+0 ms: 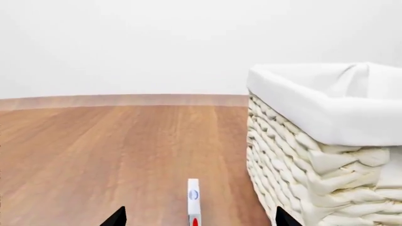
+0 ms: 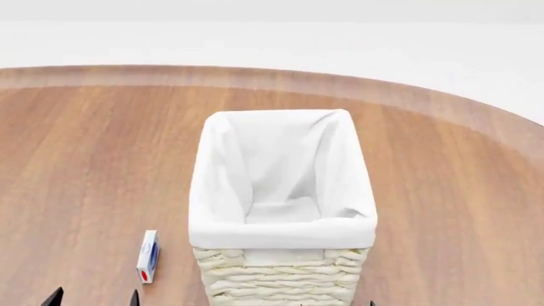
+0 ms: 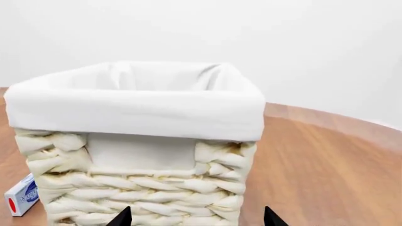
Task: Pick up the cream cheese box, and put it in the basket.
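The cream cheese box (image 2: 148, 256), thin and white with a blue oval logo and a red mark, stands on its narrow edge on the wooden table left of the basket (image 2: 281, 271). It also shows in the left wrist view (image 1: 193, 201) and the right wrist view (image 3: 22, 200). My left gripper (image 2: 92, 298) is open, its black fingertips (image 1: 116, 218) spread wide, with the box ahead between them. The basket (image 1: 314, 155) stands right beside it. My right gripper (image 3: 196, 217) is open, facing the basket's woven wall (image 3: 144, 183) at close range.
The round wooden table (image 2: 93, 159) curves away behind the basket, its edge (image 2: 476, 108) at the back right. A plain white wall lies beyond. The basket's white cloth liner (image 2: 281, 172) holds nothing that I can see.
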`<state>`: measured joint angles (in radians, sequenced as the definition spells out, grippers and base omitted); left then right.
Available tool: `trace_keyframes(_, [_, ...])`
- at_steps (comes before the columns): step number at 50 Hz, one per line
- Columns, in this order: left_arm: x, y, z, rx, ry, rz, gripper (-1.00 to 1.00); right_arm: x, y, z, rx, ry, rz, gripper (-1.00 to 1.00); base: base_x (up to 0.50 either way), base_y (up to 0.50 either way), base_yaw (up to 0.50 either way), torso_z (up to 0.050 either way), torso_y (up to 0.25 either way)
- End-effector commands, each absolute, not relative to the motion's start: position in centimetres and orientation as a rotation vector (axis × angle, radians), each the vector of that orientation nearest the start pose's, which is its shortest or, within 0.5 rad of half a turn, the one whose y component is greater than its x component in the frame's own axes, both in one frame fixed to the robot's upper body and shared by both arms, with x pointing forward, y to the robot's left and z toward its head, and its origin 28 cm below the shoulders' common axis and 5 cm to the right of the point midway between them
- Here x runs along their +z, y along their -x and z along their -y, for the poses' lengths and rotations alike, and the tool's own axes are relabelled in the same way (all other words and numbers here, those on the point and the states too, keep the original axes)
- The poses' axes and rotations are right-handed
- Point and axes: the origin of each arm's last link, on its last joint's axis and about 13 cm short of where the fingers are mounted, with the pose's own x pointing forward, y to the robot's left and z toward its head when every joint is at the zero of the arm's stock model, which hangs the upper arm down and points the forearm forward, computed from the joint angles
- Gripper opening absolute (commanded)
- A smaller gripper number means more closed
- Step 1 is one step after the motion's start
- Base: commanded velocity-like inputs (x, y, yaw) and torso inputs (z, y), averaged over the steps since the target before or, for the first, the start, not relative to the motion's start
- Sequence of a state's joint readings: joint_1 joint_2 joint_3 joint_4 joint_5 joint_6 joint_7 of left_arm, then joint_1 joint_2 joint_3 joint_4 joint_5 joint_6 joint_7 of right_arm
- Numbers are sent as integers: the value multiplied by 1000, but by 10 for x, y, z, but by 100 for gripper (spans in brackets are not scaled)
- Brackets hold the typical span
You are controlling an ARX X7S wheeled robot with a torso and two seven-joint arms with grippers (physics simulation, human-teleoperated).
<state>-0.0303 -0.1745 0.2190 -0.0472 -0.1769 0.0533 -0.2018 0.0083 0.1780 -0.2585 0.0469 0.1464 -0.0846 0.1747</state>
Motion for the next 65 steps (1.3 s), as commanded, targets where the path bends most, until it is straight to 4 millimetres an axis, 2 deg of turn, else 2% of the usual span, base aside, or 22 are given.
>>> trace_keyframes(1, [9, -212, -205, 1, 4, 4, 100, 4, -205, 89, 74, 26, 2, 100, 0, 0, 0, 0, 0])
trace_keyframes(16, [9, -213, -206, 29, -31, 32, 100, 3, -204, 88, 90, 34, 5, 100, 0, 0, 0, 0, 0])
trace_keyframes(42, [10, -214, -207, 49, -37, 44, 100, 2, -204, 88, 91, 35, 6, 100, 0, 0, 0, 0, -248])
trace_keyframes(47, [10, -215, -207, 62, 13, 42, 100, 2, -205, 88, 89, 34, 5, 100, 0, 0, 0, 2, -250])
trace_keyframes(53, [9, -217, -208, 67, -21, 44, 100, 0, -205, 87, 92, 36, 0, 100, 0, 0, 0, 1, -24])
trace_keyframes(59, [7, -223, -209, 46, 12, 17, 100, -1, -205, 87, 92, 37, -3, 100, 0, 0, 0, 0, 0])
trace_keyframes(60, [12, -241, -213, 32, 46, 24, 100, -1, -206, 87, 87, 36, -6, 100, 0, 0, 0, 0, 0])
trace_keyframes(62, [13, -244, -214, 36, 32, 18, 100, 0, -206, 87, 87, 34, -4, 100, 0, 0, 0, 0, 0])
trace_keyframes(65, [33, -268, -211, -6, 26, 46, 100, 1, -206, 88, 84, 29, -2, 100, 0, 0, 0, 0, 0])
